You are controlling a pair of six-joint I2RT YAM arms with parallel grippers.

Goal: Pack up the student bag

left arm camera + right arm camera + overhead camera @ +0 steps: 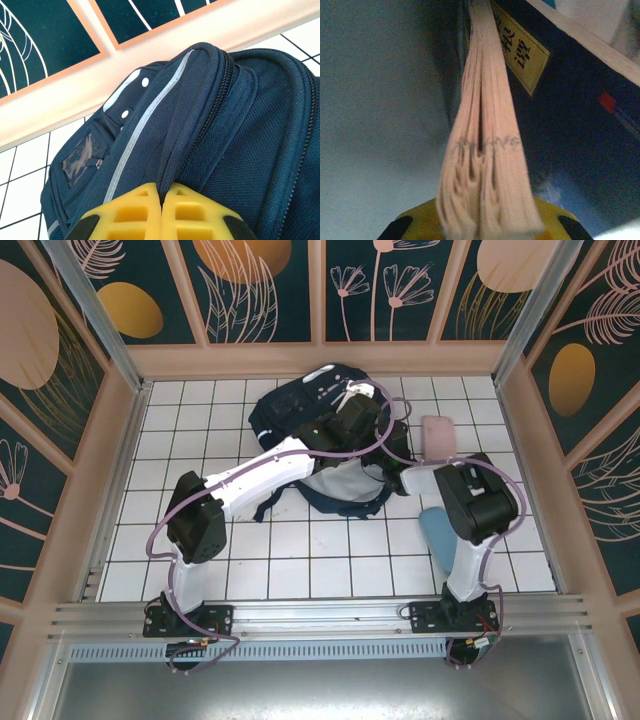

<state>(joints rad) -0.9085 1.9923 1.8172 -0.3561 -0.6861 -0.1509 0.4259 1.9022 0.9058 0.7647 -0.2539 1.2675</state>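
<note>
The student bag (290, 412), a large navy backpack with pale reflective stripes, lies at the back middle of the tiled table. My left gripper (362, 410) is on top of it. In the left wrist view its yellow fingers (125, 212) are shut on a fold of the bag (240, 130) beside a zipper. My right gripper (400, 480) reaches in at the bag's right side. It is shut on a navy booklet (485, 150) with a yellow label (520, 52), held by its pinkish page edges. The bag's grey lining (375, 125) is at the front.
A flat pink item (437, 435) lies right of the bag. A light blue item (437, 528) sits under the right arm. Wooden walls enclose the table on three sides, and the tiles at the left and front are bare.
</note>
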